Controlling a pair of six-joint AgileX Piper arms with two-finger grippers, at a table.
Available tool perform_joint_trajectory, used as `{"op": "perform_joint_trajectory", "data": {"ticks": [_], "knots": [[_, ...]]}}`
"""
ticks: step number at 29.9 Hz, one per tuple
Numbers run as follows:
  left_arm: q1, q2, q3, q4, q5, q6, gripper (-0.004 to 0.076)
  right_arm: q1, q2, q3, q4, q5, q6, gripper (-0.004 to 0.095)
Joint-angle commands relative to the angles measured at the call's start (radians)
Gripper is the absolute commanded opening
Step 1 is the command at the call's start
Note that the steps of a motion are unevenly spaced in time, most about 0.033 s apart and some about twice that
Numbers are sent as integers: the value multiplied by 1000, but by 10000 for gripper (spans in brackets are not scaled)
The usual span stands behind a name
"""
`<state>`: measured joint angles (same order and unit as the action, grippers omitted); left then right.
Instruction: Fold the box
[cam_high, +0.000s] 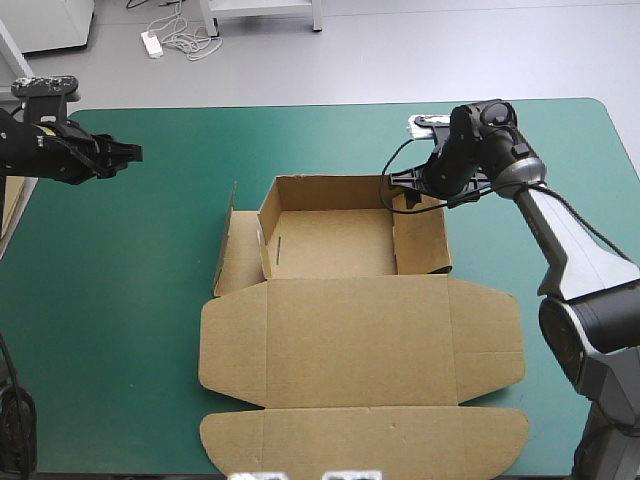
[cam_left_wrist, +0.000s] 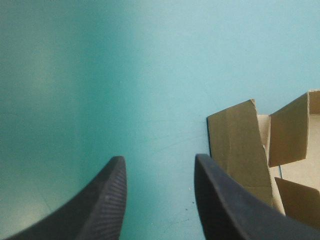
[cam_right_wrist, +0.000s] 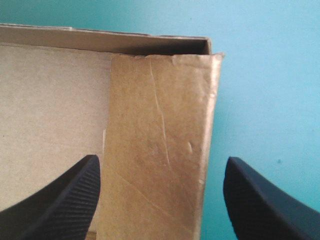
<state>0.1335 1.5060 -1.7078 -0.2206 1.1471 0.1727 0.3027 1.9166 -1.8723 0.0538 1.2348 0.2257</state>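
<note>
box (cam_high: 340, 300): brown, mid worktop (cam_high: 120, 300). Tray half sits toward the far edge w/ walls up, lid (cam_high: 360, 350) lies flat toward the near edge.
flap (cam_high: 238, 250): on the tray's left side, not tucked, leans outward.
right claw (cam_right_wrist: 160, 165): wide open, gripping nothing. One finger's over the tray floor, the other's outside over the cover, so it straddles the right wall (cam_right_wrist: 160, 125) near the far corner.
left claw (cam_left_wrist: 160, 160): also open + empty, hanging over bare cover well left of the box.
step (my guess): squaring up or pressing in that right wall.
risk 1: nothing pins the box, so if the right claw pinches and drags, the whole thing prob slides or spins on the cover.
risk 2: an off-centre pinch could crease the wall or pop its fold loose.
risk 3: a shove from the right could knock the loose flap flatter, and the left claw's too far off to catch it.
</note>
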Motion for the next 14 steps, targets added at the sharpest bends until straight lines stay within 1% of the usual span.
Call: {"op": "perform_joint_trajectory", "data": {"ticks": [1, 7, 10, 11, 13, 14], "knots": [[-1, -21, -23, -24, -49, 4, 315, 1, -58, -3, -3, 11, -15, 652], [-1, -17, -23, -24, -57, 4, 315, 1, -21, 55, -21, 11, -15, 651], [-1, -17, -23, -24, -61, 4, 315, 1, 5, 55, -15, 11, -15, 621], [-1, -17, -23, -24, -61, 4, 315, 1, 13, 55, -7, 11, -21, 582], [-1, -15, -23, -24, -63, 4, 315, 1, 20, 55, 7, 11, -40, 453], [-1, -12, -23, -24, -63, 4, 315, 1, 20, 55, 7, 7, -46, 326]]}}
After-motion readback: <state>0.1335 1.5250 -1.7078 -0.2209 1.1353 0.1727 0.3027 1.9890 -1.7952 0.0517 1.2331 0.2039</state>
